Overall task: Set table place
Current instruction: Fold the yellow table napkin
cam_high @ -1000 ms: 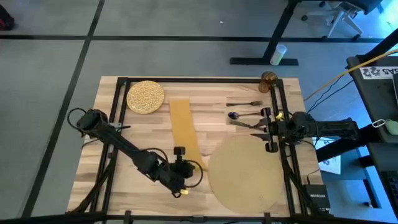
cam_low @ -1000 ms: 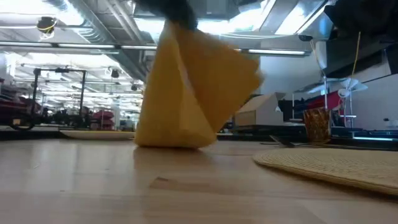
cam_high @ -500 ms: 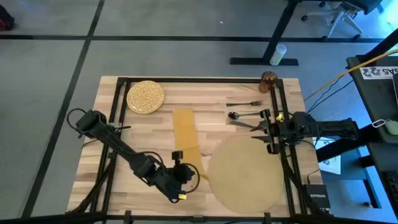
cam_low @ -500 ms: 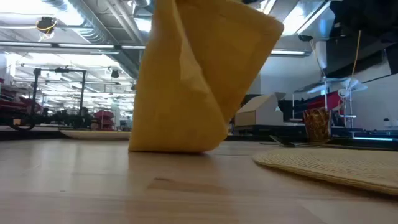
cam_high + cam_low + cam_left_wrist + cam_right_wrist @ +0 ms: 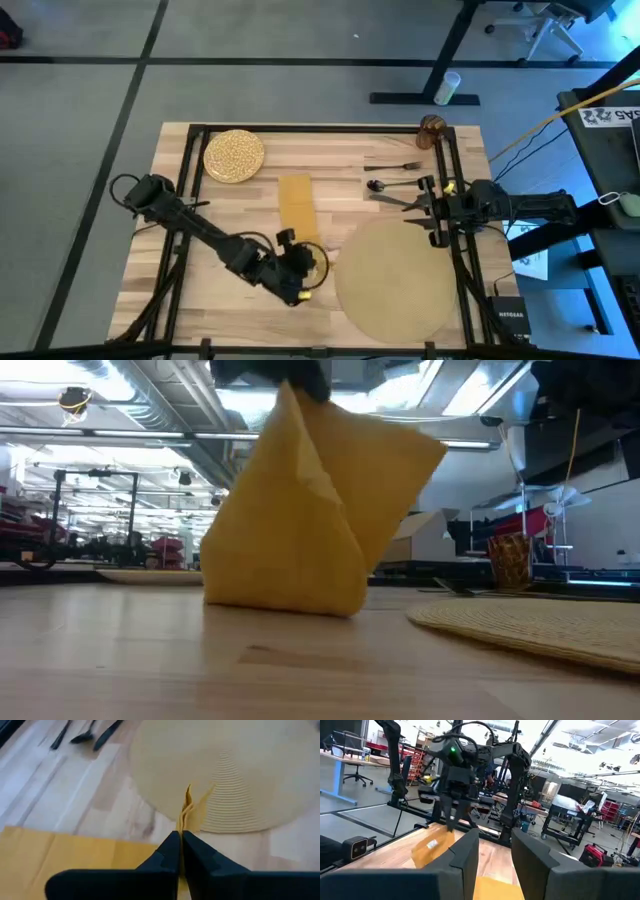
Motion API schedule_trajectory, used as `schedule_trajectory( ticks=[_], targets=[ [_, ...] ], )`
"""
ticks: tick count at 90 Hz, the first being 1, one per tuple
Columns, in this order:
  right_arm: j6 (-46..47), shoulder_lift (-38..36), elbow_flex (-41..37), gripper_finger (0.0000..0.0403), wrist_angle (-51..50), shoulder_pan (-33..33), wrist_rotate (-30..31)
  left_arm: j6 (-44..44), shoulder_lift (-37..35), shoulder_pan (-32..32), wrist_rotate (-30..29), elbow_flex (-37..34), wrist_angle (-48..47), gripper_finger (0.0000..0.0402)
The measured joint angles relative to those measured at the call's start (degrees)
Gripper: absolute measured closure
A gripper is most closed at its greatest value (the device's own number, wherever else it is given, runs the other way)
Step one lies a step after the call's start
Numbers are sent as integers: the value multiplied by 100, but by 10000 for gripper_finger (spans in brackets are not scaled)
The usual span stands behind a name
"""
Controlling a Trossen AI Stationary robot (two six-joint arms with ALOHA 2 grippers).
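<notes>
Two risks stand out on the worktop (image 5: 240,210), and both come from the napkin (image 5: 296,207). It is the piece in hand: the left claw (image 5: 305,270) is clamped tight on one corner (the wrist view shows the fingers (image 5: 167,855) pressed together with a pinch of yellow cloth between them), so the napkin stands half lifted, its far end on the wood. With so thin a pinch the cloth could slip free. If it is dragged, it could bunch up or land askew, or nudge the placemat (image 5: 395,280) just beside the claw.

Largest of all, the placemat carries nothing; the plate (image 5: 234,155) sits well apart at the far left corner, also bare. The right claw (image 5: 432,207) waits at the right rail with its fingers apart and empty, near the cutlery (image 5: 395,183). Smallest, the glass (image 5: 431,129) stands by the far right corner; I cannot tell if anything is in it.
</notes>
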Motion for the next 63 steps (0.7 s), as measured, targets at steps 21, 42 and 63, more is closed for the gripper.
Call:
schedule_trajectory(
  ticks=[21, 42, 63],
  targets=[
    [4, -2, 0, 304, 0, 1, -58, -80, 0, 402, -29, 0, -395, 401],
    [4, -1, 0, 304, -2, 2, -66, -115, 0, 694, -300, 0, -845, 401],
    [2, -2, 0, 304, -4, 1, -76, -110, -49, 1014, -658, 0, -1135, 401]
  ],
)
